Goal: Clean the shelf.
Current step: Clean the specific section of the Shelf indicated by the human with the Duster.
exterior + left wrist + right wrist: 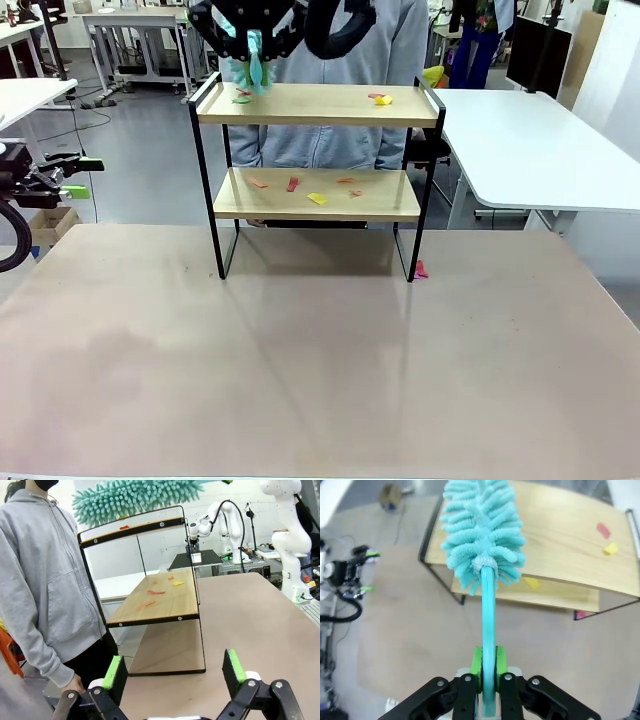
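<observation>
Our right tool [488, 666] gripped the handle of a teal duster [482, 535], its fluffy head over the left end of the top board of the shelf [310, 104]. Our left tool [175, 672] stood wide and empty off the left side of the worktop [320, 350]. We saw the shelf upright at its far middle, coloured scraps [317, 198] on both boards, a person [45, 570] behind it.

There's a person [395, 50] in a grey hoodie at twelve o'clock across the brown table [320, 360], and a white table [530, 140] off at two o'clock.
</observation>
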